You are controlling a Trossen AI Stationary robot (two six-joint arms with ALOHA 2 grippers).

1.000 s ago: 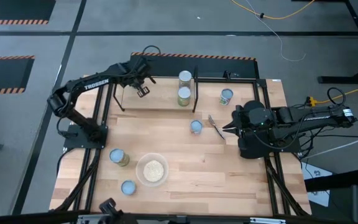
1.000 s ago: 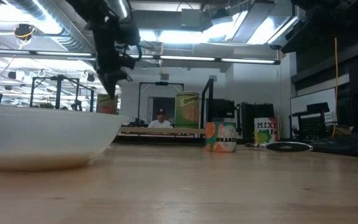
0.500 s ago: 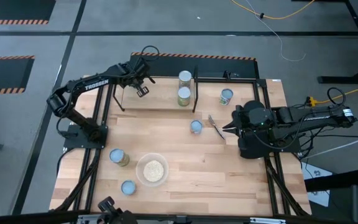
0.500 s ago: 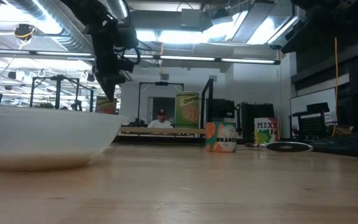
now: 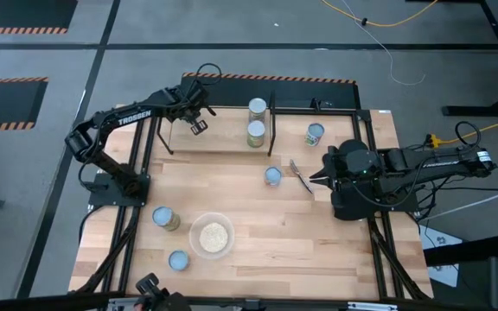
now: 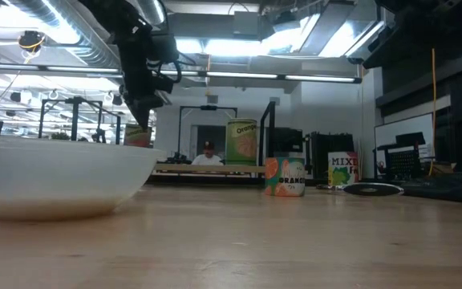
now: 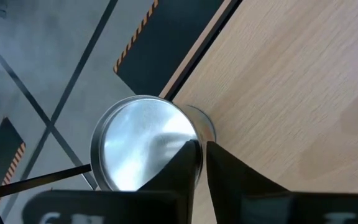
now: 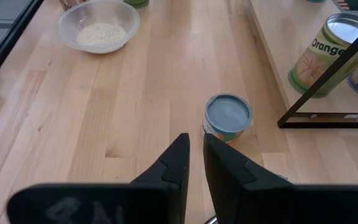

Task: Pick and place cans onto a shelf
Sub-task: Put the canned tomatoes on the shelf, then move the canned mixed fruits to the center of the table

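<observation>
The high view lays out the whole counter (image 5: 258,225) – a pale, planked wood top. From the left: a can (image 5: 164,218) and a blue-topped can (image 5: 178,260) near the front, beside a clear round bowl (image 5: 212,235) of pale grain. The low view shows that bowl (image 6: 54,181) only as a broad white curve.

At the back stands the shelf (image 5: 223,130), a light-wood board on thin black posts. The left tool (image 5: 199,126) hangs over its left end. The left wrist view shows what is there: a silvery-topped can (image 7: 142,146) near the board's edge, with the dark fingers (image 7: 188,165) nearly together and one tip over the lid. I cannot tell whether they grip it. Since the earlier frames this arm has barely moved.

Further right, two cans (image 5: 256,121) sit on the shelf, the nearer labelled "Orange". A blue-topped can (image 5: 272,176) stands on the counter in front, and another can (image 5: 315,134) at the far right.

The right tool (image 5: 318,178) hovers beside a fork (image 5: 301,175), fingers almost closed on nothing – unchanged from before.
</observation>
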